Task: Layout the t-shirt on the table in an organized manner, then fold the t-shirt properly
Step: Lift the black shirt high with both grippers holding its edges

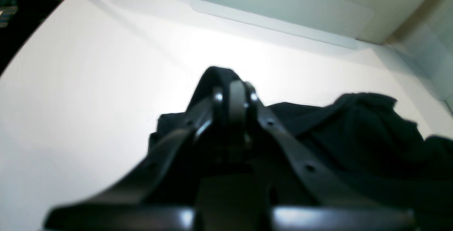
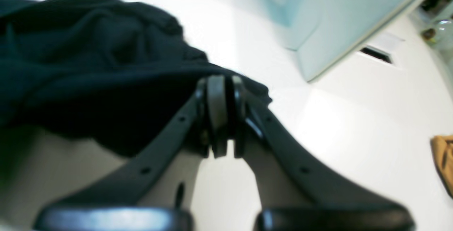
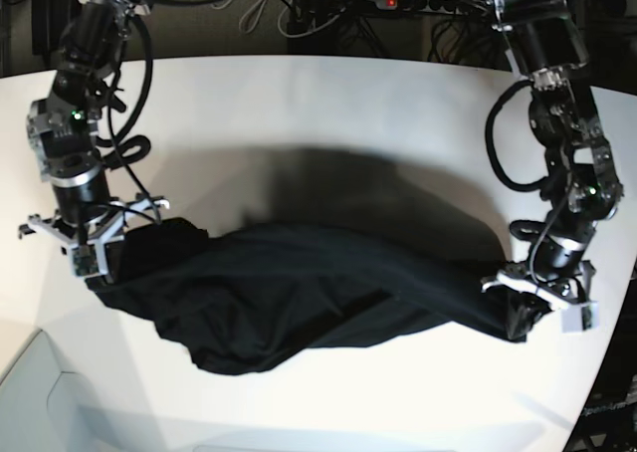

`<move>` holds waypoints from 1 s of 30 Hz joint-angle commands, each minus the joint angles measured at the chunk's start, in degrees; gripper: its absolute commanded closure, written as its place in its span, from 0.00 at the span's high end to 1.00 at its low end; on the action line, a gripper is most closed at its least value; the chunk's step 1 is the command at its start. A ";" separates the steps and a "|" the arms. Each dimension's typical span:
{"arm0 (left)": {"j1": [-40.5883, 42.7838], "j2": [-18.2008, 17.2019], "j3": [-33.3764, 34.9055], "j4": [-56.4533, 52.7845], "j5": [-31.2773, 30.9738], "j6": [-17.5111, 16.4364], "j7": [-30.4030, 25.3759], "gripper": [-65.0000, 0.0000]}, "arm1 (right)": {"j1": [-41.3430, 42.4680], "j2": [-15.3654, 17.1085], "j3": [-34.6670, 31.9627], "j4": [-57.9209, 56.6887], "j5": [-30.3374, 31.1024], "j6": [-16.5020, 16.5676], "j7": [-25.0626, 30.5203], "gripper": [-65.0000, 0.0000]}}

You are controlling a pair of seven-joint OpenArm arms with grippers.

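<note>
White table (image 3: 328,104) carries the black t-shirt (image 3: 299,293) stretched sideways, left gripper (image 3: 532,308) and right gripper (image 3: 100,248) each pinching one end.

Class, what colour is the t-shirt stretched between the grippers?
Black; the t-shirt shows best in the base view.

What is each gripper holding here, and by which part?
Both hold the t-shirt: the left gripper and the right gripper each pinch an opposite end.

Bare white table (image 3: 328,104) open behind the stretched t-shirt (image 3: 299,293), narrower bare strip in front of it, shirt spanning the middle between left gripper (image 3: 528,318) and right gripper (image 3: 100,263), cables and dark equipment (image 3: 328,4) beyond the far edge.
</note>
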 commanded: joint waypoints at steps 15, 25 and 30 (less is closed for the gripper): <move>-25.95 0.13 15.39 -16.45 -0.62 0.04 -1.33 0.00 | 27.92 3.72 1.88 -5.35 0.36 8.05 -4.98 0.00; -58.30 2.77 17.41 -44.40 -0.71 -0.22 -4.23 0.00 | 67.22 9.26 -0.31 -31.54 -0.70 7.96 -8.67 0.00; -64.80 3.65 17.50 -53.90 -0.71 -0.22 -8.80 0.00 | 74.52 9.87 -1.11 -36.56 -3.07 7.96 -8.76 0.00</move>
